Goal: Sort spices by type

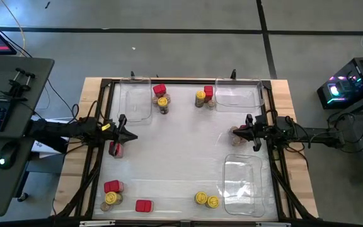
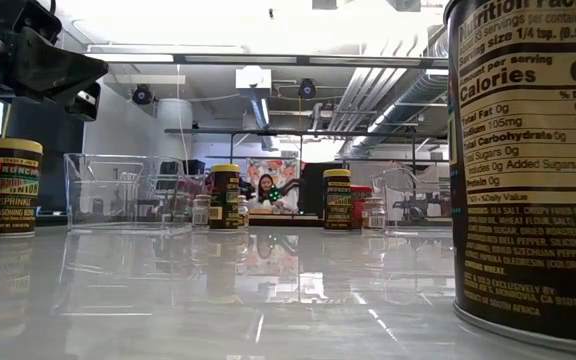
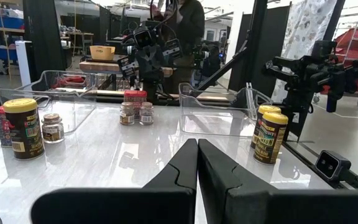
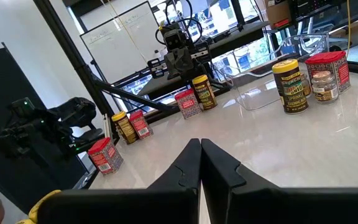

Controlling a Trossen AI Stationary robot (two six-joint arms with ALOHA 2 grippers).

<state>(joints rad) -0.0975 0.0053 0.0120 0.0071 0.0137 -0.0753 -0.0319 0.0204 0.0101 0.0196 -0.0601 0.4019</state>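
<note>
left claw (image 1: 133,135) closed, empty | right claw (image 1: 236,132) closed, empty | both facing inward

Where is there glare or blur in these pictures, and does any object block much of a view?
Low view: ceiling lights blow out the top, the glossy table mirrors the clear tray, and a near spice jar fills the right side. Left wrist view: the shut left gripper looms close.

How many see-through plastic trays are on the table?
3: one clear plastic tray at the far left corner, one at the far right corner, one at the near right corner.
</note>
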